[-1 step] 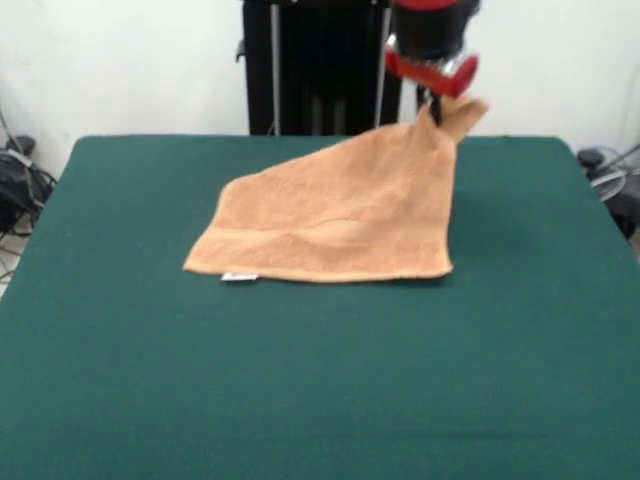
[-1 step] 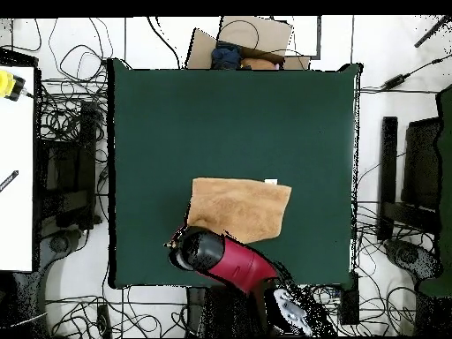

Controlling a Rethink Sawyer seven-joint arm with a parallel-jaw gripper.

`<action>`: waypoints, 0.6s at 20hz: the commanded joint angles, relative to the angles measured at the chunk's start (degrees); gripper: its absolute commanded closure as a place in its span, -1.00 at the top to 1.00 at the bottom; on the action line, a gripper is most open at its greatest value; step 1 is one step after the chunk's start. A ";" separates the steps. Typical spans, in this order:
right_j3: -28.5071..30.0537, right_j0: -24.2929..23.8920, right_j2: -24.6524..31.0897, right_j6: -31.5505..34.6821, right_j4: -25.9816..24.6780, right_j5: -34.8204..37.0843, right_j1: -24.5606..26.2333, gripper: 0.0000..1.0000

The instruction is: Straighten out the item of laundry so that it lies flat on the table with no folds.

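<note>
The item of laundry [image 1: 340, 215] is an orange-tan towel on the green table [image 1: 320, 380]. Its near edge lies on the felt, with a small white tag [image 1: 238, 277] at the near left corner. The far right corner is lifted off the table in a peak, and my gripper [image 1: 434, 108] is shut on that corner, hanging from the red and black arm above. From overhead, the towel [image 2: 238, 207] lies below the table's [image 2: 229, 115] centre, and the arm [image 2: 221, 256] covers its lower left corner and the gripper itself.
Cables and dark equipment [image 2: 71, 168] crowd the floor on both sides of the table. A cardboard box [image 2: 252, 44] sits beyond the table's top edge overhead. A white surface [image 2: 16, 168] runs along the left.
</note>
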 commanded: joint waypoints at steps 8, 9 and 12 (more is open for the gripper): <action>4.86 0.05 0.29 10.75 8.23 9.06 -6.79 -1.00; 4.52 -1.49 0.12 8.47 7.20 8.06 -5.32 -1.00; 5.39 -7.62 2.92 1.92 5.82 1.91 -0.16 -1.00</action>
